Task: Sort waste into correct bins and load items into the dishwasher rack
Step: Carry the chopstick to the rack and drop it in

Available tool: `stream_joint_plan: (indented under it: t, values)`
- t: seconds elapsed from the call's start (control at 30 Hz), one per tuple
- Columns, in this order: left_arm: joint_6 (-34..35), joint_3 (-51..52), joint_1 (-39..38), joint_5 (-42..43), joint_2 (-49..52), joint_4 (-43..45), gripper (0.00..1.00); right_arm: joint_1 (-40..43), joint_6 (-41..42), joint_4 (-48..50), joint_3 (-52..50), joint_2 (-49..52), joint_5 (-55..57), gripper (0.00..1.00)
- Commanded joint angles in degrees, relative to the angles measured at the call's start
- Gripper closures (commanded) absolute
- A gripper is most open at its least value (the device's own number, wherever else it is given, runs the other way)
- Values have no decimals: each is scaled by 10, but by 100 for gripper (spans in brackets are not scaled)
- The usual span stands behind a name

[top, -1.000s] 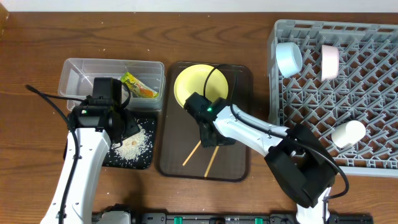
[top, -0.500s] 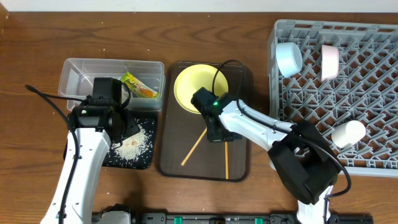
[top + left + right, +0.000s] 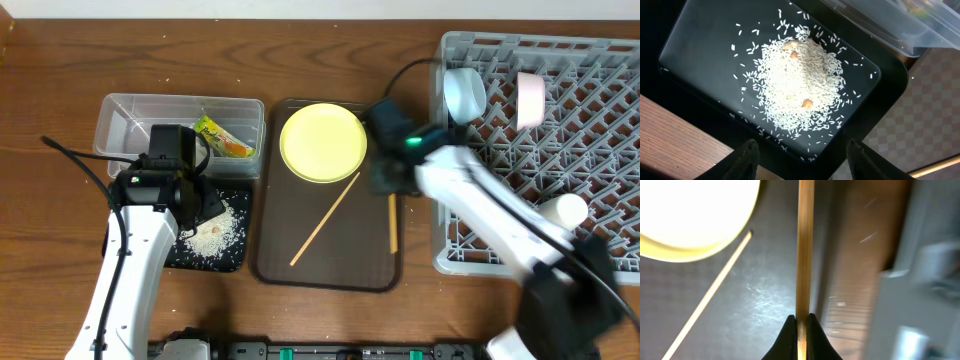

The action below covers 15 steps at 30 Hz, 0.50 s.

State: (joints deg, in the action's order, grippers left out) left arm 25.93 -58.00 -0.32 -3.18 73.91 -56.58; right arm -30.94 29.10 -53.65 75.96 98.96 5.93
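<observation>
Right gripper (image 3: 800,322), clenched on one thin wooden chopstick (image 3: 805,245), should carry it level toward the large grey lattice plastic rack (image 3: 610,140) at 3 o'clock.

The right hand (image 3: 800,322), clamped on the held chopstick (image 3: 393,225), is now further right of frame centre. This uncovers the whole yellow plate (image 3: 322,142) and the other chopstick (image 3: 325,218).

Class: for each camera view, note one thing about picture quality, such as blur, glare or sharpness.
Overhead: the right arm is smeared by motion blur; the left arm is crisp. Left wrist: the rice is sharp on the glossy black tray. Right wrist: the yellow plate is blown out near white, the chopstick in the fingers is clear, the rack is streaked.
</observation>
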Motion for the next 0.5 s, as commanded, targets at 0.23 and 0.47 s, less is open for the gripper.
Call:
stream_joint_plan:
  t: [0.23,0.47]
  values:
    - [8,-6,3,-3,-2,-1,41,167,-182,-24,1,-107,-15,99]
    - [8,-6,3,-3,-2,-1,41,222,-233,-35,1,-81,-41,99]
